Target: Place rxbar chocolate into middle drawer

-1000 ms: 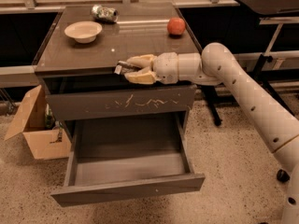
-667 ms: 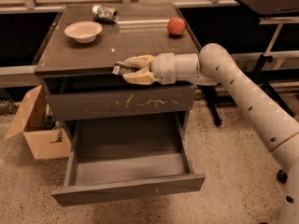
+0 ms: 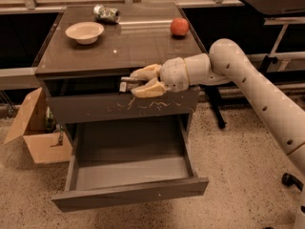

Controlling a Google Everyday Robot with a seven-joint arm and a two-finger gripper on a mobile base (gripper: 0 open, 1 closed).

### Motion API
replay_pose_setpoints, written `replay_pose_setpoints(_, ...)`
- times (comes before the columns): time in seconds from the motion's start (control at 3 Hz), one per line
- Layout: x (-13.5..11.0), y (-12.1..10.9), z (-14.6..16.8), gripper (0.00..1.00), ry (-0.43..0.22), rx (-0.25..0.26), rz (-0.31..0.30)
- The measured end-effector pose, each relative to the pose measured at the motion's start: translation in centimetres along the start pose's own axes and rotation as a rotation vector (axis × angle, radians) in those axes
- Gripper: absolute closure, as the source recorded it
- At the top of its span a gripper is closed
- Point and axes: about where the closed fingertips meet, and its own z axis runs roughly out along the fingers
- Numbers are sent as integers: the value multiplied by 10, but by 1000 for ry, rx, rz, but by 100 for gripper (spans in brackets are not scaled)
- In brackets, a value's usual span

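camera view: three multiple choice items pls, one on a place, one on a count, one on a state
1. The end effector is
A by the scratched drawer front, above the middle drawer
B on the floor
C out of sight
2. Things on the cabinet top:
A one
B three
C six
3. The middle drawer is
A shut
B open
C taken out
Answers: 1 A, holding the rxbar chocolate there; 2 B, bowl, can, apple; 3 B, its grey interior shows.
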Motion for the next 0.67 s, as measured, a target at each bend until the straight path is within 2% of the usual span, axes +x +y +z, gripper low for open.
replay_pose_setpoints(0.33, 25, 45, -14, 100, -9, -65, 24)
replay_pose_setpoints(0.67, 77, 78, -26, 100, -50, -68, 60)
